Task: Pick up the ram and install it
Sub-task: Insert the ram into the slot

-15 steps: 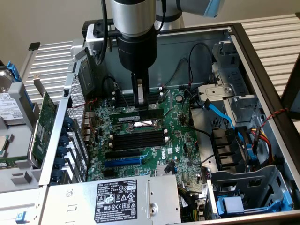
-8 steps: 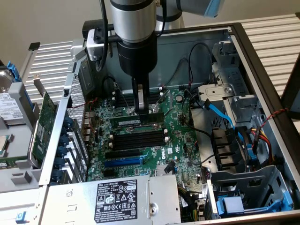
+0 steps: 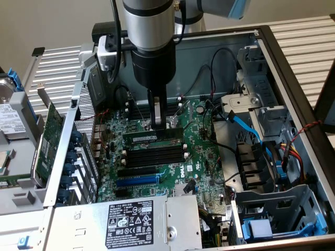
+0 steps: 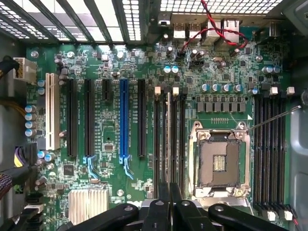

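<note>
The ram (image 3: 152, 137), a long thin green stick with a white label, stands on edge over the black memory slots (image 3: 154, 154) in the middle of the motherboard (image 3: 201, 151). My gripper (image 3: 158, 124) reaches straight down into the open computer case and is shut on the ram's top edge. Whether the stick is seated in a slot or just above one, I cannot tell. In the wrist view my gripper (image 4: 168, 209) sits in line with a bank of memory slots (image 4: 169, 139), its black fingers (image 4: 156, 214) close together. There I cannot tell the ram apart from the slots.
An empty CPU socket (image 4: 219, 163) lies beside the slots, with a second slot bank (image 4: 269, 144) past it. Case walls, a blue cable (image 3: 246, 125) and drive bays (image 3: 272, 209) crowd the exterior view's right. A power supply (image 3: 131, 219) is in front. A green expansion card (image 3: 49, 138) and a hard drive (image 3: 8, 120) lie outside on the left.
</note>
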Robot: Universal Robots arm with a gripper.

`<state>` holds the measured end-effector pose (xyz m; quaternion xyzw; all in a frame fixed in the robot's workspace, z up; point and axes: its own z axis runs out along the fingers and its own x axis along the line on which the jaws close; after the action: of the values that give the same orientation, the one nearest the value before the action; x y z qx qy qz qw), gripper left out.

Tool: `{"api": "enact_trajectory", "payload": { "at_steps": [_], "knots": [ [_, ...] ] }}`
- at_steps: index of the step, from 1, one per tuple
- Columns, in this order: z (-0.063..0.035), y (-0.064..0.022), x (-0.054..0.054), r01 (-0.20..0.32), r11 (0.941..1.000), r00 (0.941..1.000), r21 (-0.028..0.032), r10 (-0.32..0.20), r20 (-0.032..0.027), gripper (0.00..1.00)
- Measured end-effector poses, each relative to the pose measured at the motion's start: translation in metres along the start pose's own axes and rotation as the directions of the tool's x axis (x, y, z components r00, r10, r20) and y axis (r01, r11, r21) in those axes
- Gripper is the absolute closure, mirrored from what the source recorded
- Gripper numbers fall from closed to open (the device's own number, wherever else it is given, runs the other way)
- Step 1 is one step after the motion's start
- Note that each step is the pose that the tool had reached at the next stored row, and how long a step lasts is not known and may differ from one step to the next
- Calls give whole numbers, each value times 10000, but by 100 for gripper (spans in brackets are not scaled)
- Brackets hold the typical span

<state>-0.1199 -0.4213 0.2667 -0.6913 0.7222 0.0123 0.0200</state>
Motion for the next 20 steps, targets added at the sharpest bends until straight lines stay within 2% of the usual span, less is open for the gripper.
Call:
{"api": "enact_trajectory", "payload": {
  "at_steps": [7, 10, 13, 15, 20],
  "knots": [
    [33, 1, 1, 0, 10000, 10000, 2, 0, -73, 88],
    [39, 2, 2, -2, 10000, 9999, -20, 2, -101, 88],
    [40, 2, 2, -2, 10000, 10000, -20, 2, -99, 88],
    [47, 0, 3, 0, 10000, 10000, -17, 0, -77, 88],
    [123, 1, 7, -4, 10000, 10000, -19, 4, -79, 88]
  ]
}}
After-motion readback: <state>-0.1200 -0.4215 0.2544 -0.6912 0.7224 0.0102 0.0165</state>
